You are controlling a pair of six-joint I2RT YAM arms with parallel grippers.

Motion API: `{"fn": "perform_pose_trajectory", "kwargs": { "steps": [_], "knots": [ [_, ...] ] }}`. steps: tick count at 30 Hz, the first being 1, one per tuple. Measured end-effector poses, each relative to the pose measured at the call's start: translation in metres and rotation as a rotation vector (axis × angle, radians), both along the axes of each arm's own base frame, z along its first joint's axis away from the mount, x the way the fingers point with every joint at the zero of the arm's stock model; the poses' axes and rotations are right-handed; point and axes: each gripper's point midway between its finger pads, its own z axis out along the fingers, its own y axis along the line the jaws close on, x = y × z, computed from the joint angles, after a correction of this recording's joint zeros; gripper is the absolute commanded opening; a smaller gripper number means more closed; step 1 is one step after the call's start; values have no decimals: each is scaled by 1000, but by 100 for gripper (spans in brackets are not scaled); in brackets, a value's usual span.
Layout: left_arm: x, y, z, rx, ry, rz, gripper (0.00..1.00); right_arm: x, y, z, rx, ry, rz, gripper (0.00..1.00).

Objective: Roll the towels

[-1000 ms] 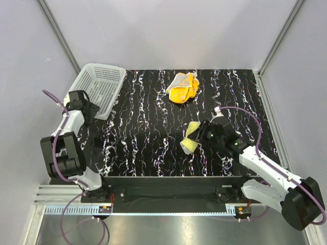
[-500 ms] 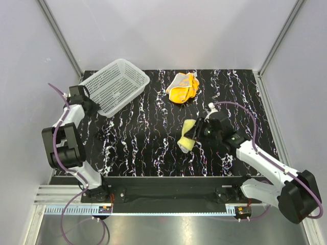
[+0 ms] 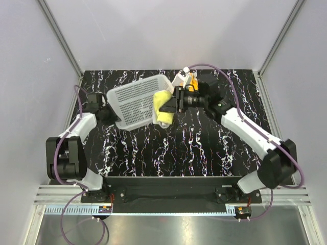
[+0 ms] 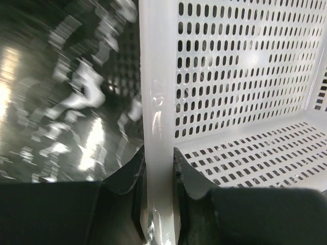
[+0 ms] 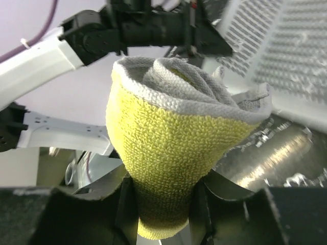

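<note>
The pale yellow towel is rolled into a tight bundle, and my right gripper is shut on its lower part. In the right wrist view the roll fills the space between the jaws of that gripper, its grey-white edge spiralling at the top. It hangs at the right rim of the white mesh basket, which is lifted and tilted. My left gripper is shut on the basket's left rim, one finger on each side. The orange towel lies crumpled at the back, mostly hidden by the right arm.
The black marbled table spreads in front of both arms. Grey walls with metal posts close in the left, back and right. In the right wrist view the left arm reaches to the basket.
The left gripper has shut on the basket's rim and swung the basket right, towards the table's middle, tilting it. The right gripper has carried the yellow roll back and left to the basket.
</note>
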Motion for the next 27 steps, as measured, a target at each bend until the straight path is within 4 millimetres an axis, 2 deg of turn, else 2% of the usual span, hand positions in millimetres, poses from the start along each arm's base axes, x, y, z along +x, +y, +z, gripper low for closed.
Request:
{"fn": "perform_pose_trajectory", "kwargs": {
  "steps": [2,5,10,14,16,20,23,27],
  "knots": [
    [-11,-19,0,-10,3,-79,0,2,12,4,28,-1,76,41],
    [-25,-40,-1,-5,17,-173,0,8,28,-4,60,32,166,41],
    [-38,-60,-2,0,25,-273,0,31,55,-35,80,120,250,41],
    [-48,-69,-2,0,29,-327,0,52,79,-76,54,185,275,40],
    [-50,-72,-2,2,30,-344,0,63,96,-105,14,221,274,39],
    [-51,-73,-2,2,30,-356,0,66,120,-153,-78,277,255,37],
    [-51,-73,-2,2,30,-357,0,65,127,-192,-177,325,196,38],
    [-51,-73,-2,2,30,-357,0,71,119,-231,-305,372,81,40]
  ]
}}
